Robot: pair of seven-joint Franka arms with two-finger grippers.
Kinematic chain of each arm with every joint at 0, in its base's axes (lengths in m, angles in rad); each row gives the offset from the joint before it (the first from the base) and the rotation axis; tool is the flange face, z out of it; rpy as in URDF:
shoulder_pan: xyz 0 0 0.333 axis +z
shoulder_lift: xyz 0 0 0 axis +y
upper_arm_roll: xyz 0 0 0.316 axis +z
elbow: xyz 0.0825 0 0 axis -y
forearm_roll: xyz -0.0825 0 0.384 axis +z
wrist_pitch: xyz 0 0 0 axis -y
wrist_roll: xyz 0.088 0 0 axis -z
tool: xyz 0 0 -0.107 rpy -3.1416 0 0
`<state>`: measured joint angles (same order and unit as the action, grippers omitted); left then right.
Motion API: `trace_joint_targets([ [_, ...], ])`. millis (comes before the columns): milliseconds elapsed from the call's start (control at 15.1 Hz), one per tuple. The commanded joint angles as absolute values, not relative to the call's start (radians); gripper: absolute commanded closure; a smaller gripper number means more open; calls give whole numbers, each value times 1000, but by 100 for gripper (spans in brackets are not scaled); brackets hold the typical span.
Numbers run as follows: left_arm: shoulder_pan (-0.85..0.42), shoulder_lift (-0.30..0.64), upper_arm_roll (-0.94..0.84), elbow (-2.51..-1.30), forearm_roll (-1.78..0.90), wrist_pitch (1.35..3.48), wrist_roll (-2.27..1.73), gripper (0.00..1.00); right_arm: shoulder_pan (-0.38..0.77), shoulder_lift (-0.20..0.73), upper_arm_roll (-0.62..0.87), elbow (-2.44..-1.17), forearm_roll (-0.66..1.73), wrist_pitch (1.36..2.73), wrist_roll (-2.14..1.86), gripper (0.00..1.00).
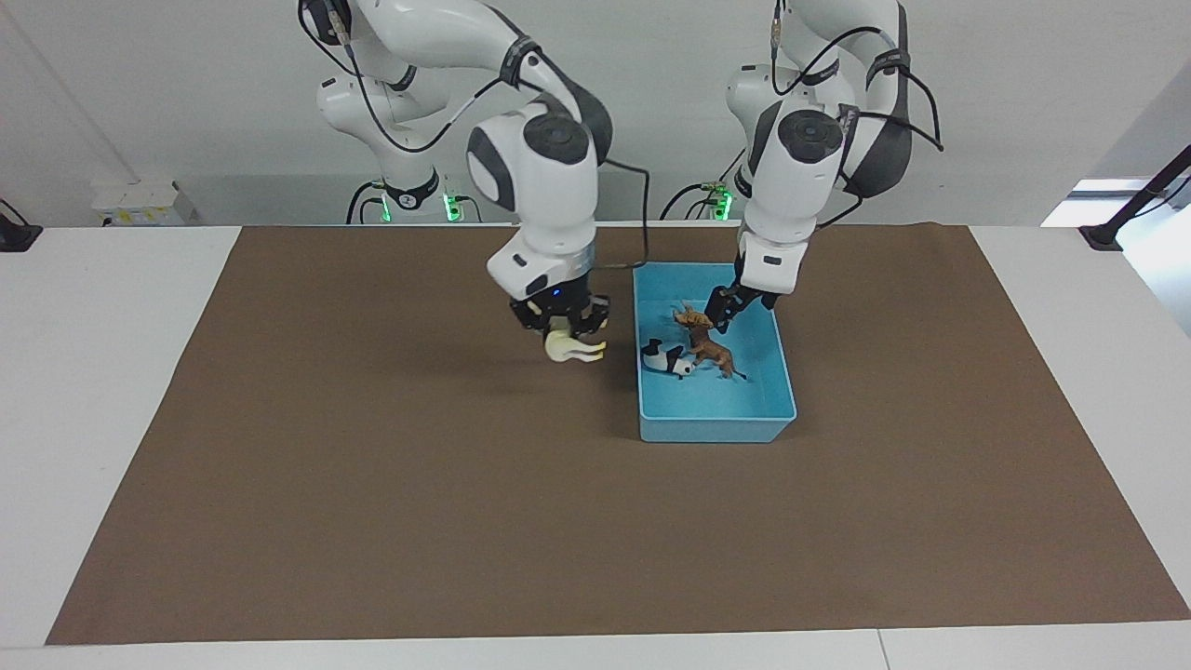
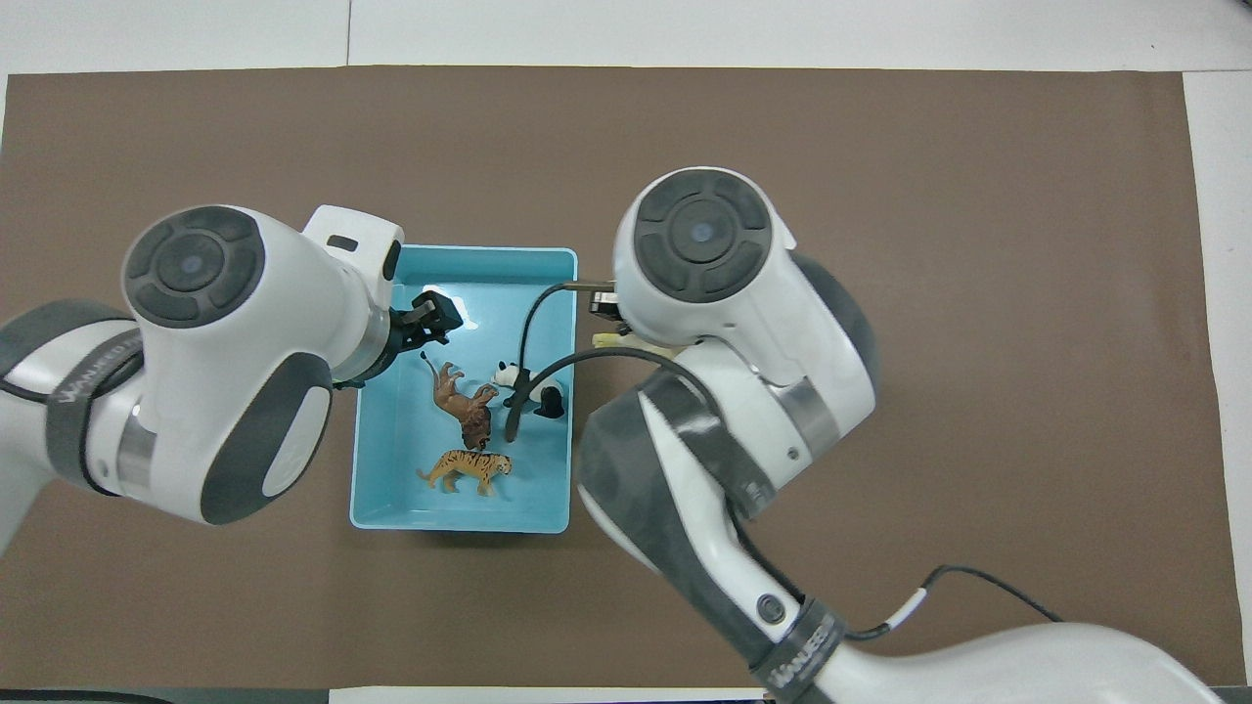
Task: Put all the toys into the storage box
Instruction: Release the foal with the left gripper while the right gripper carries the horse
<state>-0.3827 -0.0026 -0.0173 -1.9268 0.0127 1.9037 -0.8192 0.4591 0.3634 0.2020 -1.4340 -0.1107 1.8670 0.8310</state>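
Observation:
The light-blue storage box (image 1: 716,430) (image 2: 469,269) holds three toys. They are the panda (image 1: 668,361) (image 2: 528,384), the tiger (image 2: 466,470) and the brown lion (image 1: 711,350) (image 2: 466,403). My left gripper (image 1: 718,312) (image 2: 437,315) hangs open over the box, just above the lion, which is free of its fingers. My right gripper (image 1: 563,333) is shut on the cream horse (image 1: 575,350) (image 2: 626,342). It holds the horse in the air over the mat, beside the box wall at the right arm's end. From overhead the right wrist hides most of the horse.
A brown mat (image 1: 372,512) covers the table under everything. The right arm's black cable (image 2: 523,362) loops over the box near the panda. Both wrists crowd the box from either side.

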Motion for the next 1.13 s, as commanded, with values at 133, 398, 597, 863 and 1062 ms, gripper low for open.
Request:
trace_joint_targets([
  [133, -247, -37, -18, -1760, 6, 1686, -528, 0, 574, 499, 196, -1221, -110, 1833, 953, 100],
  [398, -157, -29, -15, -1704, 25, 1596, -231, 0, 610, 494, 195, -1223, -121, 1825, 979, 100],
  [597, -72, -8, -15, -1610, 26, 1534, -13, 0, 635, 517, 195, -1224, -133, 1862, 1006, 100],
  [863, -49, 35, -15, -1568, 35, 1494, 38, 0, 670, 609, 196, -1230, -178, 1956, 1049, 100],
  [1062, -57, 8, -20, -1600, 34, 1490, 44, 0, 672, 640, 196, -1256, -195, 2045, 1048, 100],
])
